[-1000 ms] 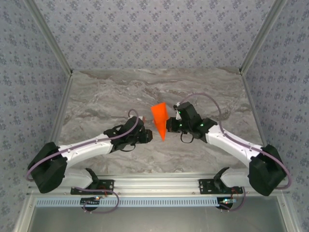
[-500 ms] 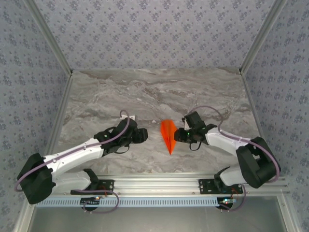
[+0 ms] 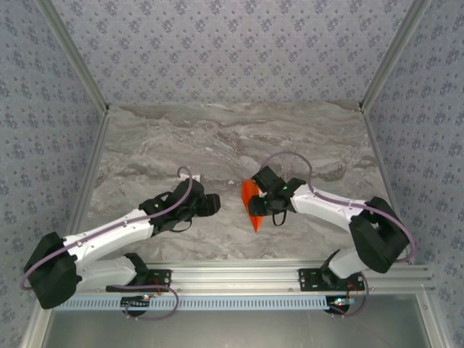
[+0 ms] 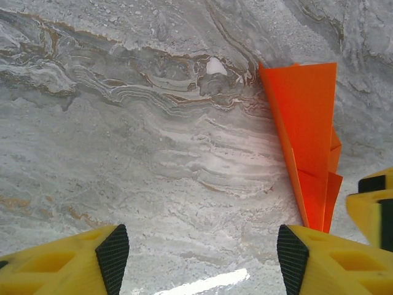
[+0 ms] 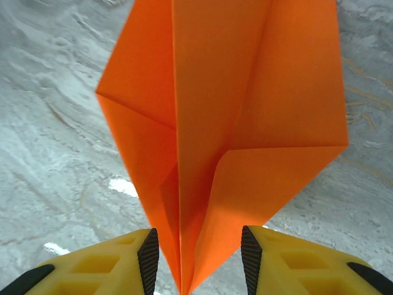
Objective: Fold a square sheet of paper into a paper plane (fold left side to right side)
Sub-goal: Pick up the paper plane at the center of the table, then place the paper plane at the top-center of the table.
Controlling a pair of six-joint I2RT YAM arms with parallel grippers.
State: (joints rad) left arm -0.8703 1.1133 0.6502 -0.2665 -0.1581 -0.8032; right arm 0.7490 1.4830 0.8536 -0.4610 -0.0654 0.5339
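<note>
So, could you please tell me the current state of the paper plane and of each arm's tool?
paper plane: folded into a pointed dart with a centre crease, resting on the table.
left tool: open, holding nothing, apart from the plane.
right tool: open, straddling the plane's narrow end.

Both arms reach in low from the near edge of the table (image 3: pixel 152 138), wrists angled toward each other. Left gripper (image 3: pixel 212 204) has its fingers spread wide. Right gripper (image 3: pixel 254 208) sits narrower but parted, I think.
</note>
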